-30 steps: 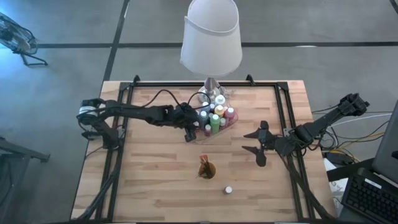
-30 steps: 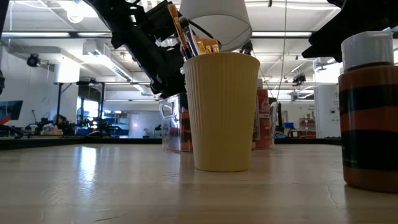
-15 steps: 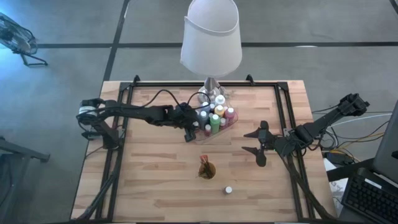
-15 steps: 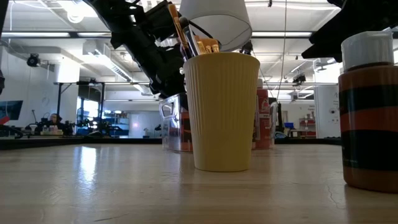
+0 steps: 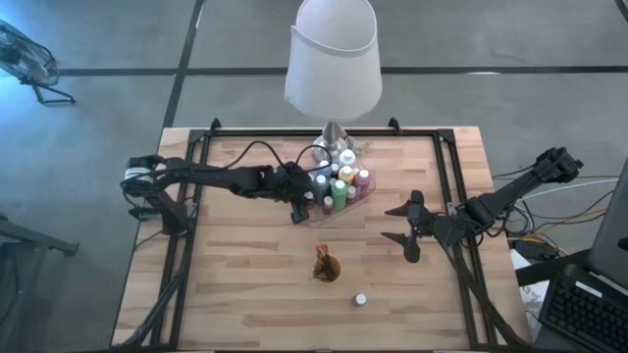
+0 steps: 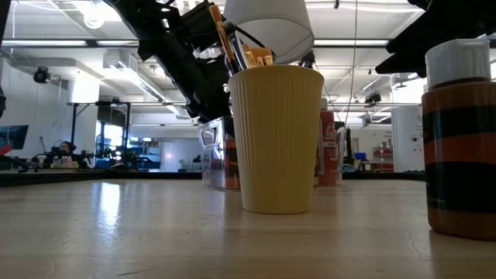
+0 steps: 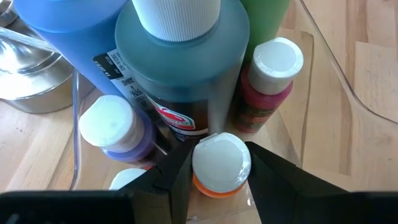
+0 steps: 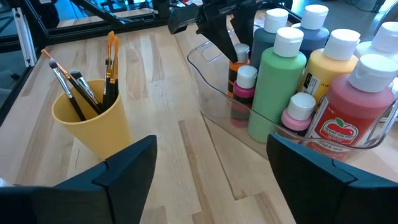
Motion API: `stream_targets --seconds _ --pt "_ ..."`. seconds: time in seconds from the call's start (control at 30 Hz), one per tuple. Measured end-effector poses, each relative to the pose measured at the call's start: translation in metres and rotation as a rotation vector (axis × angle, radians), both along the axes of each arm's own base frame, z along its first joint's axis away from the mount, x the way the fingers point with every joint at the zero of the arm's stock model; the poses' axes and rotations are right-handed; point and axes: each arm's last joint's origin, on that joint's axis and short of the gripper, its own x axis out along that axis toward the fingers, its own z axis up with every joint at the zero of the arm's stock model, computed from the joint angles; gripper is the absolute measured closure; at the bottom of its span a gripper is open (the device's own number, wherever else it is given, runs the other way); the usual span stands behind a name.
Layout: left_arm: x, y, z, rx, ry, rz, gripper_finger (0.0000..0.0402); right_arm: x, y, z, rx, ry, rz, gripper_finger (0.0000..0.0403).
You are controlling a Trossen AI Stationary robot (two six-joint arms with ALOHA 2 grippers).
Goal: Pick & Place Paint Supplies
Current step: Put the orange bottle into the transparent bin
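- Table (image 5: 245,265): light wood, dark frame rails along its edges.
- Lamp (image 5: 334,59): white shade over the table's far middle, its metal base just behind the tray.
- Left arm (image 5: 216,178): reaches from the left edge across to the tray.
- Right arm (image 5: 510,196): comes in from the right edge and hangs over bare wood, well apart from the tray.
- Tray (image 8: 214,87): clear plastic, at table centre, holding the bottles upright and packed close.
- Cup (image 8: 87,121): yellow, near the front of the table, apart from the tray; brushes (image 8: 78,90) stand in it, bristles up.
- Bottles (image 8: 277,74): green, yellow, red, blue and teal large ones, small pink and purple ones between them, all white-capped.
- Lone bottle (image 5: 361,299): upright on the wood by the front edge, just right of the cup.
- Left gripper (image 7: 219,168): in the tray's near-left corner, fingers narrowly parted on either side of a small orange bottle (image 7: 217,171); whether they press it I cannot tell.
- Right gripper (image 5: 404,225): fingers spread wide, holding nothing.
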Motion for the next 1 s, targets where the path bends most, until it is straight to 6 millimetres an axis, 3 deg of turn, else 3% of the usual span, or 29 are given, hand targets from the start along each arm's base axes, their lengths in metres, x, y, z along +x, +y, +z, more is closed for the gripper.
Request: stream_targets --seconds 0.4,1.0 --pt "0.0002 -0.0003 0.0007 -0.004 0.001 -0.011 0.0257 0.0000 0.0000 0.0000 0.000 0.000 0.000 0.0093" --pt "0.0014 -0.0004 0.0042 -0.005 0.003 -0.012 0.0257 0.0000 0.0000 0.0000 0.000 0.000 0.000 0.0150"
